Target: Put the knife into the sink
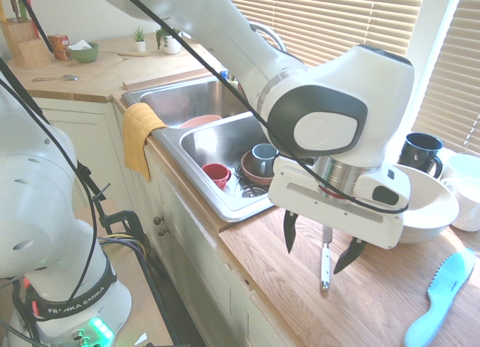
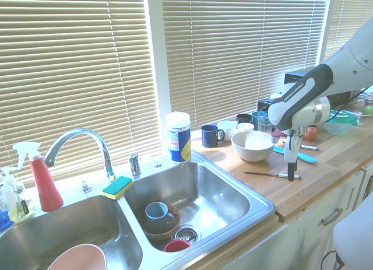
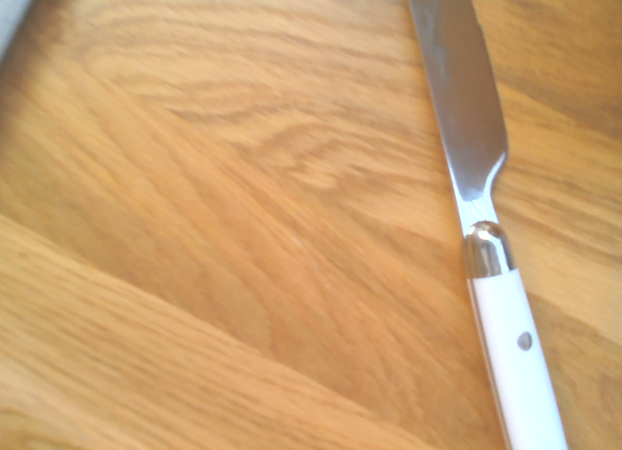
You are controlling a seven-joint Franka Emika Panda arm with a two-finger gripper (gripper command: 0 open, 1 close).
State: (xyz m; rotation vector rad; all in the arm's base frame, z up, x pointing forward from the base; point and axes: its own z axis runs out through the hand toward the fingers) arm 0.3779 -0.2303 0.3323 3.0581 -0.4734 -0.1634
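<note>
The knife lies flat on the wooden counter, a slim one with a silver blade and a white handle; it also shows as the knife and close up as the knife. My gripper hangs well above it, open, one dark finger on each side, nothing between them. In the second exterior view the gripper points down toward the knife. The sink is a steel double basin to the left of the knife; its near basin holds a blue mug, a red cup and a brown bowl.
A big white bowl stands just behind the gripper, with a dark mug beyond it. A light-blue plastic knife lies to the right. A yellow cloth hangs over the sink's front edge. The faucet arches behind the basins.
</note>
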